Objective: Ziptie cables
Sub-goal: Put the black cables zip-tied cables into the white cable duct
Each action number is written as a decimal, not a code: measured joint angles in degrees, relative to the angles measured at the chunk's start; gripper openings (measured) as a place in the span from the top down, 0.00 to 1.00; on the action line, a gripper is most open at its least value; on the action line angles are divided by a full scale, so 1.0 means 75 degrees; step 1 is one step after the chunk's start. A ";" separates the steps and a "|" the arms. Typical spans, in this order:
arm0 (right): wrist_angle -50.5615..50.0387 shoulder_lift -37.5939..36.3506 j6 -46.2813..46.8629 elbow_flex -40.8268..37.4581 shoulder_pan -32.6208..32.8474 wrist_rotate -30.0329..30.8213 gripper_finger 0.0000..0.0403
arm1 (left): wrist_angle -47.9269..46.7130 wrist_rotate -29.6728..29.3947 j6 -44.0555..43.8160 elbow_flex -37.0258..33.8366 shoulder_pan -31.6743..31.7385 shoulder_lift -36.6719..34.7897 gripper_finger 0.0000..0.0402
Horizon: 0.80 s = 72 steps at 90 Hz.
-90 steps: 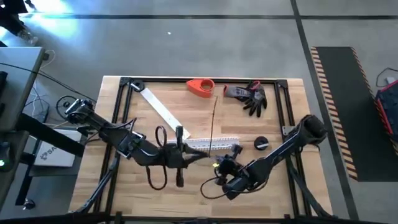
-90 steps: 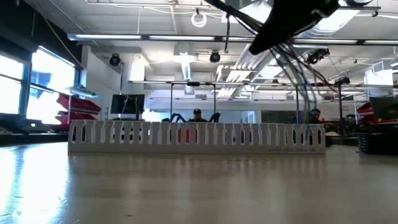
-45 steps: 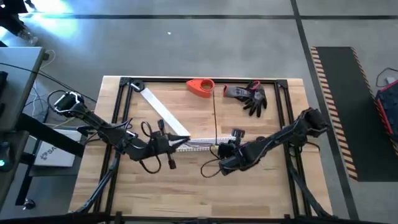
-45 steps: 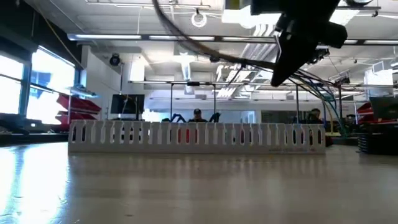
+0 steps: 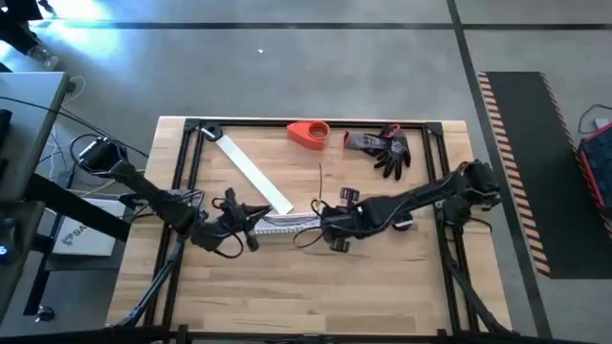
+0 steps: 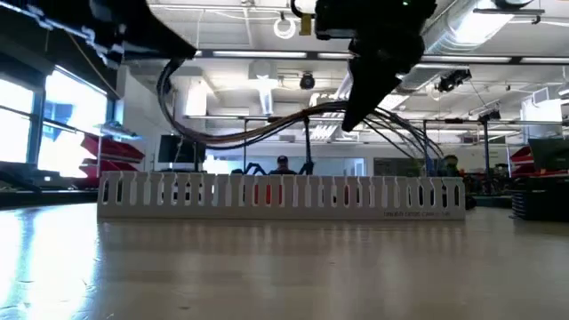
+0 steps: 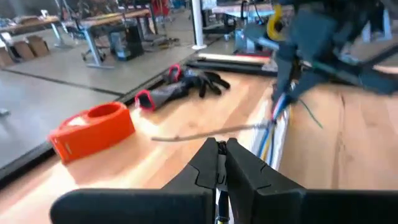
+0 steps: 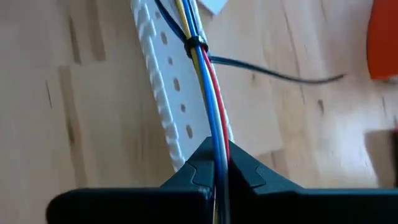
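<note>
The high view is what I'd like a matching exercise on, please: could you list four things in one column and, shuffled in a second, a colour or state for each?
Things:
1. tape roll
2. glove
3. slotted channel
4. cables

Descriptions:
A. white, comb-toothed, lying between the two pincers
B. orange, near the table's far edge
C. bundled, held in the right pincer
D. dark, lying flat beside the orange item

Pairs: 1-B, 2-D, 3-A, 4-C
</note>
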 joint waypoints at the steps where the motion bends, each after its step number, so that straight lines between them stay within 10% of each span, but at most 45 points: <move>1: -0.0009 0.0000 0.0002 0.0000 -0.0006 -0.0001 1.00 | -0.0004 -0.0012 -0.0064 -0.0046 -0.0012 0.0000 1.00; 72: -0.0126 0.0003 -0.0022 0.0000 -0.0049 -0.0107 1.00 | -0.0938 0.1032 -0.5021 -0.2132 -0.0323 0.0003 0.84</move>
